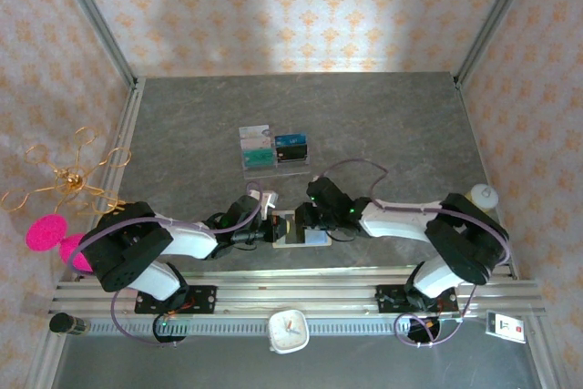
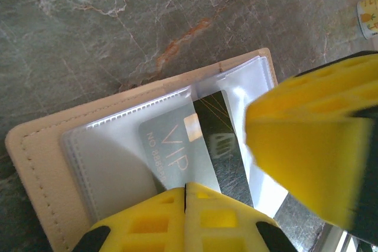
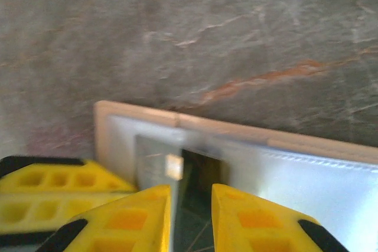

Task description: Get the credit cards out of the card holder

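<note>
1. Top view: the card holder lies open on the tabletop, low in the centre of the frame, between the left jaws and the right jaws. A clear tray with cards in it sits above, well apart.
2. Left wrist view: the left jaws are pressed together at the bottom edge, over the holder's clear sleeves. A grey VIP card and a black card sit in those sleeves.
3. Right wrist view: the right jaws stand apart, straddling the black card. Whether they touch it cannot be told.
</note>
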Controlling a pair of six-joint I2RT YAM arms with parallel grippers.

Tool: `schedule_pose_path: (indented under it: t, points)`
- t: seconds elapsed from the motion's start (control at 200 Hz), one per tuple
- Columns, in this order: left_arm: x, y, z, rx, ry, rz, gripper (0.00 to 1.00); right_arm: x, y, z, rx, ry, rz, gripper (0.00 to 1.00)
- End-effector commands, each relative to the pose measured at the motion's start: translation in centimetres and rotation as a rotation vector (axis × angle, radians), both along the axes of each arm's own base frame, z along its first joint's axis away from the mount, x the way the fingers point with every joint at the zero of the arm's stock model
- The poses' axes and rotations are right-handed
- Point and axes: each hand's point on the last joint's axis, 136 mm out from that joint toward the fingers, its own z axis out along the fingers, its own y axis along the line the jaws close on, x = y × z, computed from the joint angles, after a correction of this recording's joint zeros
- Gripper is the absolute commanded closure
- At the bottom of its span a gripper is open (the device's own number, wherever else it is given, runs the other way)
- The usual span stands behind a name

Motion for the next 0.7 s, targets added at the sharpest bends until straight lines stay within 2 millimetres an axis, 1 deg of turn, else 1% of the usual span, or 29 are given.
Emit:
schedule_pose_path:
  t: [0.0,0.085,0.15,0.255,0.33,0.435,0.531,0.621,0.696]
  points:
    - [-2.0,2.1,-3.7,0.113,0.095,-0.010,1.00,1.8,-1.3,-0.6,-0.073,-0.031,-0.084,0.77]
    - [-2.1,2.4,-4.0,0.121,0.098,-0.007,1.00,2.1,-2.4,-0.9,-0.089,-0.033,-0.142,0.76]
    - [-2.2,2.5,-4.2,0.120,0.102,-0.007,1.00,2.1,-2.9,-1.0,-0.086,-0.033,-0.171,0.76]
    - [-2.3,2.7,-4.4,0.126,0.107,-0.006,1.00,2.0,-3.0,-0.9,-0.059,-0.026,-0.199,0.75]
    - [-2.3,2.9,-4.6,0.130,0.110,-0.002,1.00,1.8,-3.3,-1.3,-0.069,-0.015,-0.215,0.75]
    - [-2.3,2.9,-4.7,0.129,0.112,-0.002,1.00,1.6,-2.5,-1.4,-0.041,-0.003,-0.181,0.75]
    - [-2.3,2.7,-4.8,0.124,0.117,-0.010,1.00,0.8,-0.6,-1.3,0.030,0.026,-0.090,0.76]
    - [-2.3,2.6,-4.9,0.122,0.123,-0.013,1.00,0.3,1.1,-0.2,0.115,0.029,-0.023,0.76]
    - [-2.3,2.7,-4.9,0.122,0.122,-0.011,1.00,0.1,1.9,0.8,0.173,0.019,0.007,0.76]
